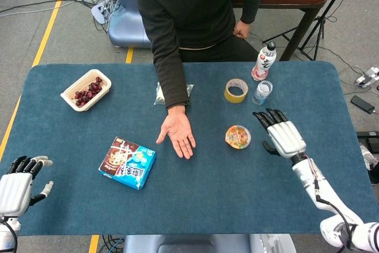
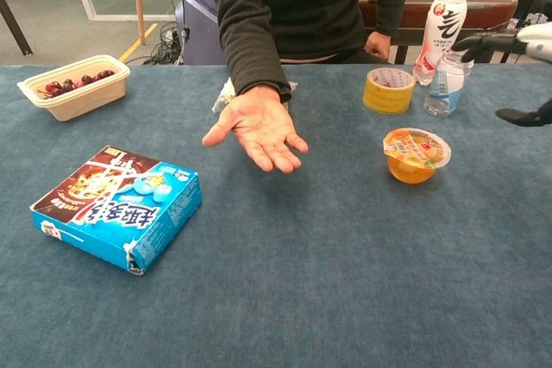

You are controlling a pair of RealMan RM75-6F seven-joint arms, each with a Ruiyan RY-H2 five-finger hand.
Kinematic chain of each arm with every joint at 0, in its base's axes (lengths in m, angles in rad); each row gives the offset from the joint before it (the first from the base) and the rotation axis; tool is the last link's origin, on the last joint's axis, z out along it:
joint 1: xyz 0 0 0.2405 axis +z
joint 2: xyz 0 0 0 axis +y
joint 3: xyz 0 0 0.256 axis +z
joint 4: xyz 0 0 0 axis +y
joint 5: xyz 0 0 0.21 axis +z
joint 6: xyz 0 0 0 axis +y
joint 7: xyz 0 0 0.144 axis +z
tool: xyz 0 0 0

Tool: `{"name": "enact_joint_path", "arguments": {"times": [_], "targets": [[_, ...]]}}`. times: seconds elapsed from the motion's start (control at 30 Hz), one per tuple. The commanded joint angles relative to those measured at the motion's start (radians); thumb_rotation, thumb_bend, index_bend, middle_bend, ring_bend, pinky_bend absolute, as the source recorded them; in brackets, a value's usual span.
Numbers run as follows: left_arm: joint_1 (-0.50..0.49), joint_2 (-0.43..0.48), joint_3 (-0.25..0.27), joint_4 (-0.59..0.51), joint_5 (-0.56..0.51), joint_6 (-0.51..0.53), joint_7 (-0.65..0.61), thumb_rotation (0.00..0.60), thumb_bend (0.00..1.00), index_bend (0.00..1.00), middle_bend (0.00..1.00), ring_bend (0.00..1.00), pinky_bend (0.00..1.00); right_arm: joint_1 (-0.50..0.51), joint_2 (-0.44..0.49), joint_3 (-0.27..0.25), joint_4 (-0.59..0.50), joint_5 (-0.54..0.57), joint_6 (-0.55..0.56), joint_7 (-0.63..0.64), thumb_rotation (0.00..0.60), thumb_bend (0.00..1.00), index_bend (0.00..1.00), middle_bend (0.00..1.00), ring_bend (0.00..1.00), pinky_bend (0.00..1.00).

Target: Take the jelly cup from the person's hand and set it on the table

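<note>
The orange jelly cup [image 1: 238, 137] [image 2: 416, 155] stands upright on the blue table [image 1: 195, 205], free of any hand. My right hand [image 1: 282, 134] [image 2: 523, 49] hovers just right of it with its fingers spread, holding nothing. The person's hand [image 1: 177, 133] [image 2: 258, 129] lies palm up and bare left of the cup. My left hand [image 1: 18, 182] rests open at the near left table edge, seen only in the head view.
A yellow tape roll [image 1: 235, 90], a small clear jar [image 1: 262, 93] and a drink bottle [image 1: 264, 61] stand behind the cup. A blue snack box [image 1: 127, 162] lies near the front left. A tray of cherries [image 1: 86, 89] sits far left.
</note>
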Motion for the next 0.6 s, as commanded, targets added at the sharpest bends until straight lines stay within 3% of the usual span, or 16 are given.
{"name": "enact_joint_path", "arguments": {"times": [0.03, 0.43, 0.6], "targets": [[-0.003, -0.004, -0.004, 0.003, -0.005, -0.003, 0.002, 0.6, 0.3, 0.35, 0.28, 0.23, 0.13, -0.106, 0.052, -0.035, -0.053, -0.064, 0.141, -0.019, 0.6, 0.39, 0.0, 0.15, 0.0, 0.09], [-0.024, -0.017, -0.013, 0.004, -0.003, -0.02, 0.013, 0.6, 0.3, 0.35, 0.28, 0.23, 0.13, -0.323, 0.117, -0.121, -0.107, -0.181, 0.375, -0.005, 0.6, 0.39, 0.04, 0.18, 0.03, 0.09], [-0.032, -0.018, -0.016, 0.001, -0.006, -0.027, 0.016, 0.6, 0.3, 0.35, 0.28, 0.23, 0.13, -0.379, 0.12, -0.123, -0.109, -0.19, 0.419, 0.01, 0.6, 0.39, 0.05, 0.19, 0.03, 0.09]]}}
